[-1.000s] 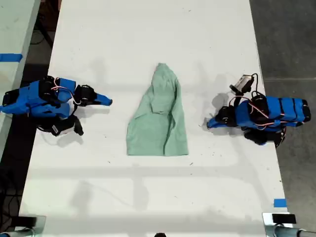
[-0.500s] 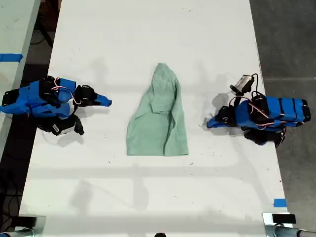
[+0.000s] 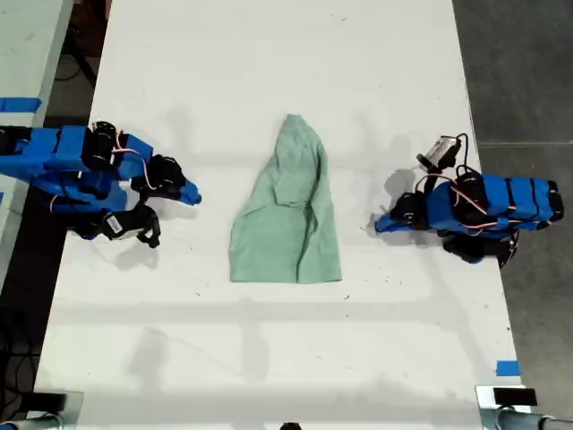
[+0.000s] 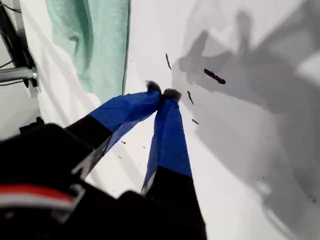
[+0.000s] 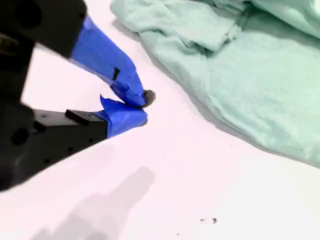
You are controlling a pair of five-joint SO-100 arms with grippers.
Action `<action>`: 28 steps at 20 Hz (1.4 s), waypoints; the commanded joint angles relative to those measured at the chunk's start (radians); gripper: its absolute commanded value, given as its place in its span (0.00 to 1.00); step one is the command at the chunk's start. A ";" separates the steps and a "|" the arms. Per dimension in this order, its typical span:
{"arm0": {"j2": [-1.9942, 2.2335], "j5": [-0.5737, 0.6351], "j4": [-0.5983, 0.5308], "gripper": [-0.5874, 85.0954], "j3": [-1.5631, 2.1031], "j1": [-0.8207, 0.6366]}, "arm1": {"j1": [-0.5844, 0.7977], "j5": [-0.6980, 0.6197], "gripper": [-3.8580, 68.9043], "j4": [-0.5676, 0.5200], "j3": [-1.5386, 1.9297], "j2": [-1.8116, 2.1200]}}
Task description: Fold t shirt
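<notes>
The pale mint-green t shirt (image 3: 288,210) lies wrinkled on the white table (image 3: 269,54), narrow end toward the far side and wide hem toward the near side. My first gripper (image 3: 380,224) is at the exterior view's right, shut and empty, a short way from the shirt's edge. The first wrist view shows its fingertips (image 4: 162,93) together over bare table, with the t shirt (image 4: 95,40) beyond. My second gripper (image 3: 192,195) is at the exterior view's left, shut and empty. In the second wrist view its tips (image 5: 142,107) sit just off the t shirt (image 5: 250,65).
Small dark specks (image 4: 214,76) lie on the table by my first gripper. A piece of blue tape (image 3: 507,367) sits at the exterior view's near right edge. Metal clamps (image 3: 506,399) hold the near corners. A second table (image 3: 27,54) stands at the exterior view's left.
The second arm has shifted its pose, and its gripper tip has slid slightly toward the table's near side. The first arm and the t shirt have not moved.
</notes>
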 commanded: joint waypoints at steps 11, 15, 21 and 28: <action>-1.154 -0.031 -0.043 0.16 -0.761 0.146 | -0.005 0.000 0.08 0.006 0.051 0.012; -1.342 -0.029 0.210 0.00 -1.055 0.129 | -0.005 -0.002 0.08 0.006 0.051 0.012; -1.402 0.092 0.377 0.00 -1.617 0.164 | -0.005 -0.003 0.08 0.006 0.051 0.012; -1.419 0.258 -0.100 0.00 -1.624 0.144 | -0.006 -0.002 0.08 0.006 0.049 0.012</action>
